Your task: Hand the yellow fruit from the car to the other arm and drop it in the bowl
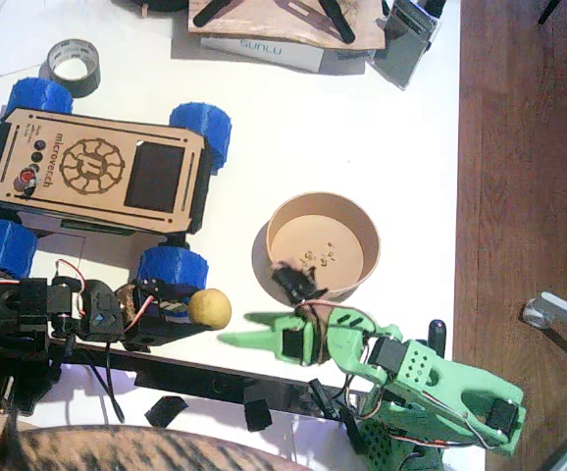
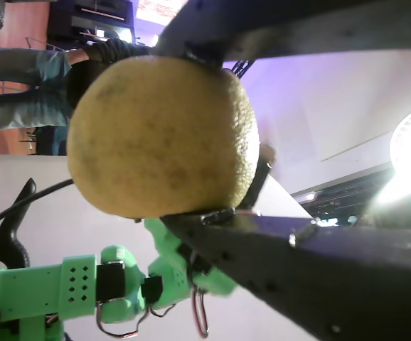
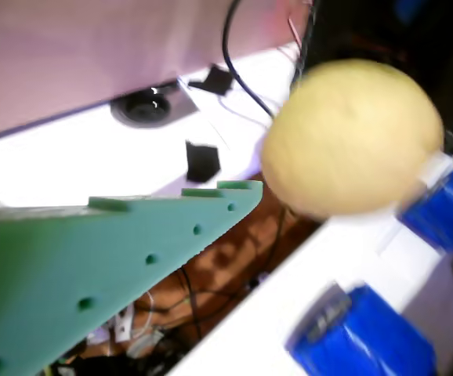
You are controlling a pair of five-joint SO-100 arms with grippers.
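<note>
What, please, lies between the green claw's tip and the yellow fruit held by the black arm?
Nothing: in the fixed view only bare white table separates the green claw from the yellow fruit.

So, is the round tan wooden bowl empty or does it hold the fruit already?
No fruit in it: the round tan wooden bowl shows only small specks; the yellow fruit sits in the black left gripper.

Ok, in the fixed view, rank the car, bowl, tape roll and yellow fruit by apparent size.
1. Car, clearly largest.
2. Bowl.
3. Grey tape roll.
4. Yellow fruit, smallest, held in the left pincer; being raised toward the camera, it may look slightly enlarged.
</note>
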